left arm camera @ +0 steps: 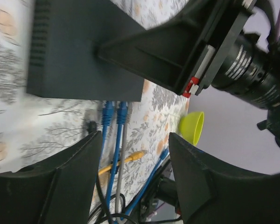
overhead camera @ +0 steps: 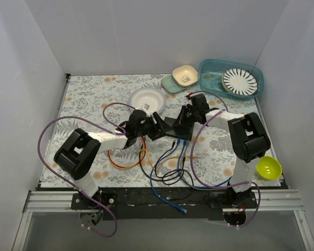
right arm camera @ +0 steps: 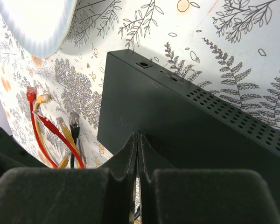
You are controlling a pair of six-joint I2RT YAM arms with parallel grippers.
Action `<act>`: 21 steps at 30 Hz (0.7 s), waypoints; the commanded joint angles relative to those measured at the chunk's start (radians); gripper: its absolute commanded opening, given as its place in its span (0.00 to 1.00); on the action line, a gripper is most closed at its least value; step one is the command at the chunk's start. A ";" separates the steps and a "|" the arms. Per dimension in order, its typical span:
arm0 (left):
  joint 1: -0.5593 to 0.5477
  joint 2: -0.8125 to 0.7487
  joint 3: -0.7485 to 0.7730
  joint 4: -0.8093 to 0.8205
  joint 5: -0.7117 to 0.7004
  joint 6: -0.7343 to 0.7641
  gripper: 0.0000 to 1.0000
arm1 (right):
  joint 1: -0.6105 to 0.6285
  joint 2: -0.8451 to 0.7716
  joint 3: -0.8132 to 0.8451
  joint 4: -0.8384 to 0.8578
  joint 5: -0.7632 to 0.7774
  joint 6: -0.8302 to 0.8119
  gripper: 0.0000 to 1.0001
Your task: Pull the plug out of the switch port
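Note:
The switch point(overhead camera: 176, 128) is a flat black box in the middle of the table. In the left wrist view the switch point(left arm camera: 84, 51) has two blue plugs point(left arm camera: 114, 113) in ports on its near edge, both on blue cables. My left gripper point(left arm camera: 130, 154) is open just short of those plugs, with the cables between its fingers. My right gripper point(right arm camera: 139, 136) is shut, and its tips rest on the switch's top point(right arm camera: 186, 126). It also shows in the left wrist view point(left arm camera: 177, 51), pressing on the box.
Loose red point(right arm camera: 31, 93), yellow point(right arm camera: 43, 98) and black point(right arm camera: 74, 119) plugs lie left of the switch. Tangled cables point(overhead camera: 165, 167) spread toward the front edge. A white plate point(overhead camera: 148, 99) sits behind the switch. A teal tub point(overhead camera: 212, 78) stands back right, a green bowl point(overhead camera: 268, 167) front right.

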 commanded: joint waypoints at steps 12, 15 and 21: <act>-0.143 0.298 0.163 0.101 0.049 -0.020 0.47 | -0.025 0.045 -0.032 -0.137 0.102 -0.043 0.06; -0.145 0.315 0.179 0.055 0.015 -0.014 0.47 | -0.025 0.043 -0.035 -0.137 0.104 -0.045 0.06; -0.145 0.320 0.186 0.001 -0.104 0.016 0.47 | -0.025 0.045 -0.039 -0.132 0.101 -0.043 0.06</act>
